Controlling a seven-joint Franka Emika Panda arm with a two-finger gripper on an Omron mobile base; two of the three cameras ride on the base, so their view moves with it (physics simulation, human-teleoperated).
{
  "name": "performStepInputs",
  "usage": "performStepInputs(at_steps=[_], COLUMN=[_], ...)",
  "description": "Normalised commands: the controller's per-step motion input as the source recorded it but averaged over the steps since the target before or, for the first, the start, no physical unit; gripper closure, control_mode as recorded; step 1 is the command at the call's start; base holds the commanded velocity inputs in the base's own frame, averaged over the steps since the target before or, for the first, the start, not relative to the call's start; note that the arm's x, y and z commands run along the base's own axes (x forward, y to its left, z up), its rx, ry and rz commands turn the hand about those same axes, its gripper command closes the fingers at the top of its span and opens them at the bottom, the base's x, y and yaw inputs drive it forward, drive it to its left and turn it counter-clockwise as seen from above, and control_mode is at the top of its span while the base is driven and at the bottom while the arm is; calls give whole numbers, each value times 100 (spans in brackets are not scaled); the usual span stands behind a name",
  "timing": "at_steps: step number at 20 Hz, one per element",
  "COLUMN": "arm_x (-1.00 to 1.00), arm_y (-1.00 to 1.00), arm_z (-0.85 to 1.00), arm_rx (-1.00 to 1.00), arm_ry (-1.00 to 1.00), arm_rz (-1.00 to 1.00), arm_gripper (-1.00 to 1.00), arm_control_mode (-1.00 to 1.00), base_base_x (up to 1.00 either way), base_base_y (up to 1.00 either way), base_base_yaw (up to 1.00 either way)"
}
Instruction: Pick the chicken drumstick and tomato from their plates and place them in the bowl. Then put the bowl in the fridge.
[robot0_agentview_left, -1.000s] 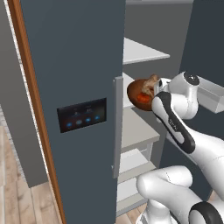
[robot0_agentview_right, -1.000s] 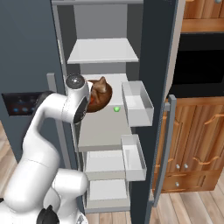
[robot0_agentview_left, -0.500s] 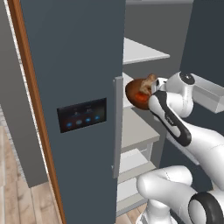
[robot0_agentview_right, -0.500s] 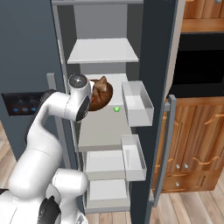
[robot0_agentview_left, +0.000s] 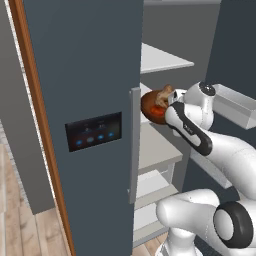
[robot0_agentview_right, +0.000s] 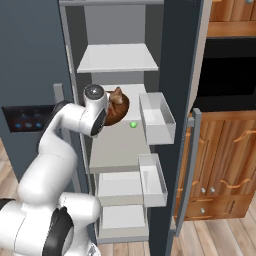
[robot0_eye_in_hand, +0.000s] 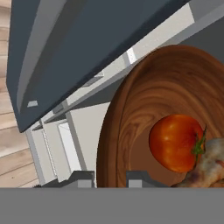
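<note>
Bowl (robot0_agentview_left: 151, 107) (tomato (robot0_eye_in_hand: 175, 142) inside) moved farther into fridge (robot0_agentview_right: 120, 60).

Home kitchen, rendered sim. Evidence: tall slate-grey fridge (robot0_agentview_left: 85, 75) with a black control panel (robot0_agentview_left: 93, 132) showing blue lights and a long grey handle (robot0_agentview_left: 134, 145), door open onto white shelves (robot0_agentview_right: 119, 57) and door bins (robot0_agentview_right: 156, 117). Wooden cabinets (robot0_agentview_right: 225, 165) with small knobs stand right of the fridge, dark recess above them. Wood-plank floor (robot0_agentview_right: 210, 237). Food inside the wooden bowl (robot0_eye_in_hand: 144, 109): tomato (robot0_eye_in_hand: 175, 142) and chicken drumstick (robot0_eye_in_hand: 205, 168).
</note>
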Motion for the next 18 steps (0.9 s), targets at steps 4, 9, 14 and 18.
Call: performStepInputs(at_steps=[4, 9, 14, 18], arm_x=[29, 26, 24, 28], arm_y=[0, -2, -2, -2], arm_z=[-12, -13, -9, -10], arm_rx=[0, 0, 0, 0], arm_ry=[0, 0, 0, 0], arm_rz=[3, 2, 0, 0], arm_gripper=[100, 100, 100, 100], arm_control_mode=[-100, -100, -100, -100], base_base_x=[0, 0, 0, 0], base_base_y=[0, 0, 0, 0], base_base_yaw=[0, 0, 0, 0])
